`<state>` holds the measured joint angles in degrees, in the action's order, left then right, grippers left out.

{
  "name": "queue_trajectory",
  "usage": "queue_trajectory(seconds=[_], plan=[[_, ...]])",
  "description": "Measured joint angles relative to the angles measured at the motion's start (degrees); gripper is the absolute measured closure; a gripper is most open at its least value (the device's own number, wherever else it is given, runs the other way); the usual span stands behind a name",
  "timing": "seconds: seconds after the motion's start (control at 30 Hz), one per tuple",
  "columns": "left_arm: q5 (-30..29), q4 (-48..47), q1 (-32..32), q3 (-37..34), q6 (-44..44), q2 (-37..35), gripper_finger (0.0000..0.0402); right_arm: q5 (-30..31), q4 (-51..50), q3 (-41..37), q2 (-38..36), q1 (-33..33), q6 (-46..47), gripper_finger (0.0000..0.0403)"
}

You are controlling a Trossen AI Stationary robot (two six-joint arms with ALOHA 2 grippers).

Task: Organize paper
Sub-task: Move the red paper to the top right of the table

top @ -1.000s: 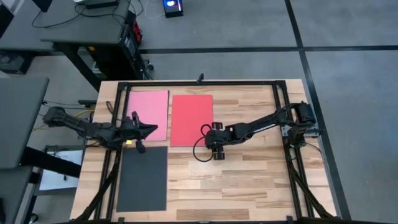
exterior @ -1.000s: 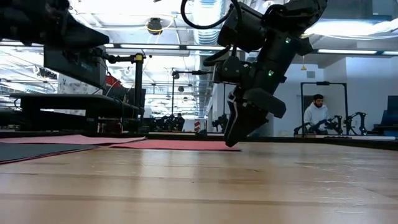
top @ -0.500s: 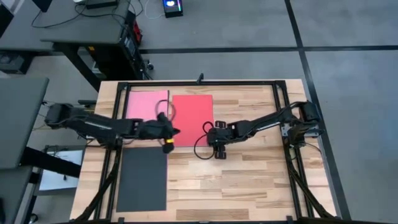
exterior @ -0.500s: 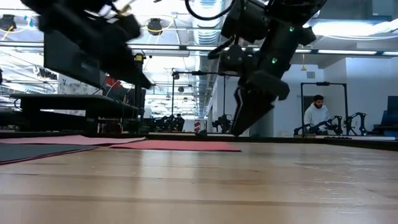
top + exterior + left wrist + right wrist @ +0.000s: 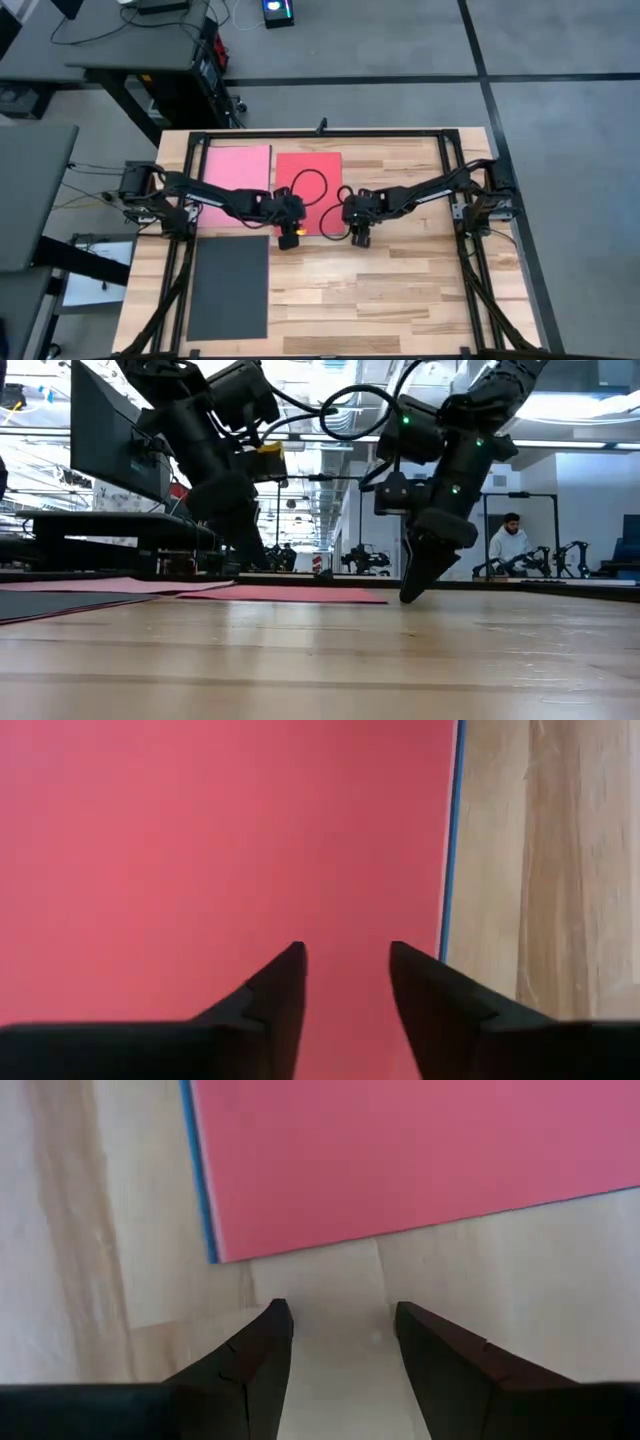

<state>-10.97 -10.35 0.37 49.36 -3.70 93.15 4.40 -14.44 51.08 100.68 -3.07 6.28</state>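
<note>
You have a wooden table [image 5: 400,290] with three spots of paper: a black sheet [image 5: 229,287] near the front left, a pink sheet [image 5: 236,165] at the back left, and beside it a red sheet [image 5: 318,172] lying on a blue sheet [image 5: 197,1170] whose edge peeks out. That stack looks started; pink and black remain separate. The left gripper [image 5: 287,237], fingers apart and empty, hovers over the red sheet's front edge. The right gripper [image 5: 360,236], also apart and empty, hangs just off its front corner.

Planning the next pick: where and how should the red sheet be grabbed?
Judging by its pose, take the red sheet at its near right corner, coming in low from the bare wood of the table beside it. It lies flat, so only edges offer purchase. A blue sheet peeks out under that edge, so pinch shallow. The right gripper hovers open just off that corner.
</note>
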Motion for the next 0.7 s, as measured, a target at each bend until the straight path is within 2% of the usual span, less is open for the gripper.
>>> queue_trajectory(seconds=[0.17,0.7], plan=[[0.0,0.7,0.2,0.1,0.0,0.7,0.02,-0.4,4.2,-2.2,-0.2,-0.6,2.5,0.0232],[2.3,1.3,1.3,0.1,-2.9,1.5,0.02,-0.4,11.4,-3.1,2.6,-0.5,2.3,0.0232]])
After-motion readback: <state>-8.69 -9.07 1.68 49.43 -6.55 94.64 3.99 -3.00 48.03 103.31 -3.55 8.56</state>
